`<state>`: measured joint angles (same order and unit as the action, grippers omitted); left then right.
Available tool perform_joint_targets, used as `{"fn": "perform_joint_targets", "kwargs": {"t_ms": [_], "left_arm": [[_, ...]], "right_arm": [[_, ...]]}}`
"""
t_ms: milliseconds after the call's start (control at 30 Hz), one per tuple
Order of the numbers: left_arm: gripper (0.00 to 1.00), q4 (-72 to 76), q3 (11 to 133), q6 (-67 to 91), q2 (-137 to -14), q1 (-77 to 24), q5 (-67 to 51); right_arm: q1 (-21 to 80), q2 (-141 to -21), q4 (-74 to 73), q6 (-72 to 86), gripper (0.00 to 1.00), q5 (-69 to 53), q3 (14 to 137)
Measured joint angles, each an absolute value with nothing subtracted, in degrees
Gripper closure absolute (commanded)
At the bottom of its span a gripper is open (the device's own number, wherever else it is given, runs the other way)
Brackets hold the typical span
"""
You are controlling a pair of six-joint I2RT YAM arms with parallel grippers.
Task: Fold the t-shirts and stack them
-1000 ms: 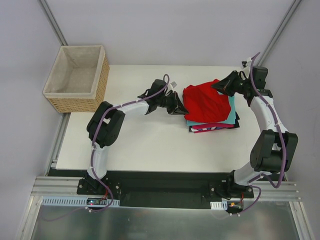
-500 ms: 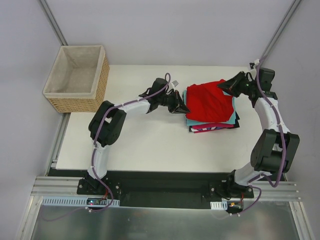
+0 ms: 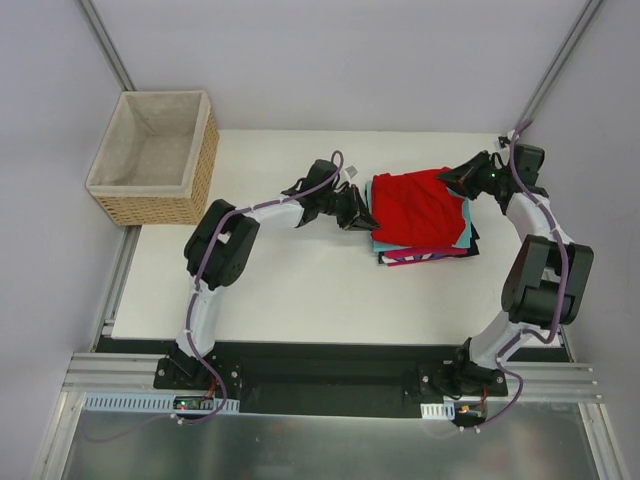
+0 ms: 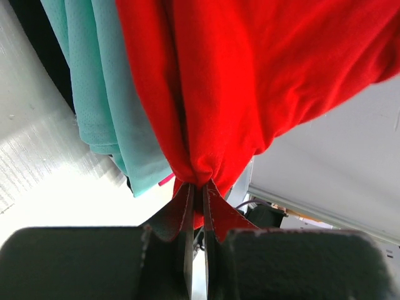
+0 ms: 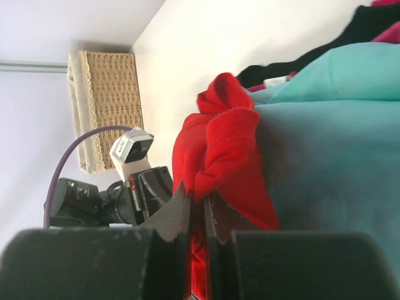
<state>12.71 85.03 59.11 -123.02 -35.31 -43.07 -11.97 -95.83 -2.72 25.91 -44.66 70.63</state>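
Grip | left gripper [image 4: 197, 189] pinches red t-shirt [image 3: 415, 206] edge | right gripper [image 5: 197, 199] likewise | over teal t-shirt [image 5: 337, 125] (stacked)

Bright, even light; wrist foregrounds blurred.

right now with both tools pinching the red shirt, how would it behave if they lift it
Probably floppy: the red t-shirt bunches into a pucker where the left tool pinches it, and crumples at the right tool. It would likely sag between them. The cloth looks thin, so probably light, and it may drag on the teal shirt beneath.
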Motion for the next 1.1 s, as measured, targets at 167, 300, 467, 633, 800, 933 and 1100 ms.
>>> {"fn": "perform_joint_targets", "kwargs": {"t_ms": [167, 300, 467, 633, 800, 933, 1100], "left_arm": [[1.0, 12.51, 86.17, 59.13, -123.92, -35.31, -43.2], [1.0, 12.1, 88.05, 59.13, -124.92, -35.31, -43.35], [1.0, 11.53, 90.48, 59.11, -126.54, -35.31, -43.66], [1.0, 11.09, 90.67, 59.11, -127.59, -35.31, -44.16], [0.89, 11.18, 90.67, 59.02, -127.63, -35.31, -44.51], [0.76, 11.18, 90.67, 58.81, -127.63, -35.31, -44.49], [0.52, 11.0, 90.67, 58.63, -127.63, -35.31, -44.58]], "right_arm": [[-12.75, -100.62, -1.63, 26.89, 0.99, -44.84, 71.72], [-13.26, -103.88, -0.47, 27.44, 0.99, -45.01, 73.67], [-14.24, -107.35, 1.43, 28.36, 1.0, -45.45, 74.59], [-15.4, -108.55, 2.24, 29.19, 0.99, -45.45, 74.32], [-16.01, -108.55, 2.15, 28.56, 0.82, -42.96, 73.23], [-16.1, -108.55, -0.58, 26.65, 0.67, -37.41, 73.14], [-16.4, -108.55, -3.38, 25.47, 0.22, -31.46, 73.71]]}}
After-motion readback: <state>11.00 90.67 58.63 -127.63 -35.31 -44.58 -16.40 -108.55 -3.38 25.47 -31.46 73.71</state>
